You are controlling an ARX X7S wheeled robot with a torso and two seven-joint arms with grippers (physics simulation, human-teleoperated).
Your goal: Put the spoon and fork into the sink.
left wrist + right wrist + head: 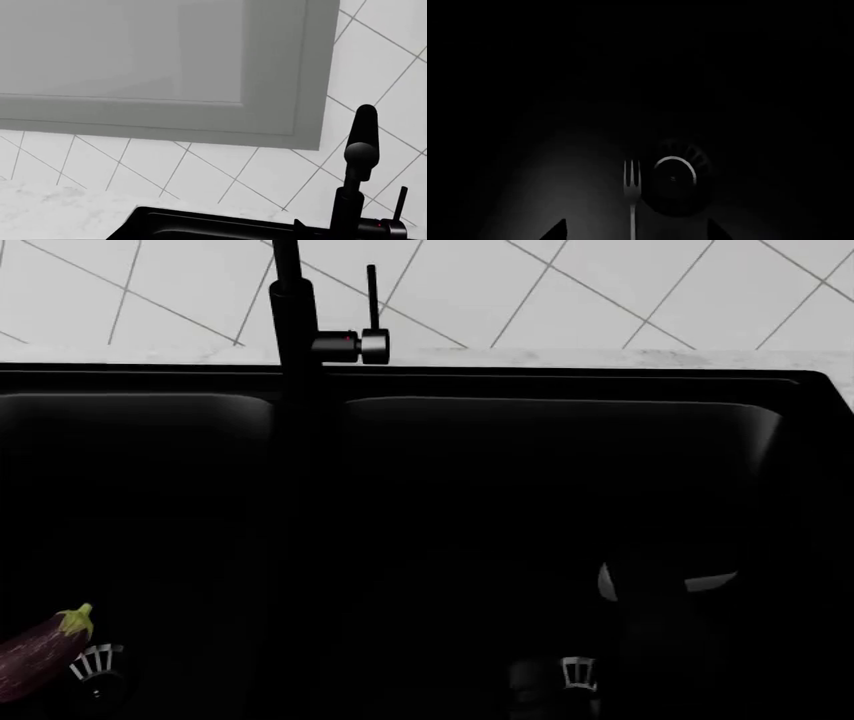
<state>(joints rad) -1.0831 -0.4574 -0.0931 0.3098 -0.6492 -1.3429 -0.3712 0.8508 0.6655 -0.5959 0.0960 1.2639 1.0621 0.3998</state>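
Observation:
The black double-basin sink fills the head view, and its rim also shows in the left wrist view. In the right wrist view the slim fork lies on the dark basin floor beside a silver drain strainer, tines pointing away from the camera. Its handle runs back between the fingertips of my right gripper, which stand wide apart and clear of it, so the gripper is open. My right arm is a dark shape reaching down into the right basin. The spoon is out of view. A fingertip of my left gripper shows at the bottom edge of the left wrist view.
A purple eggplant lies in the left basin by its strainer. The tall black faucet stands behind the divider, also visible as the faucet. White tiled wall and a grey window frame rise behind the marble counter.

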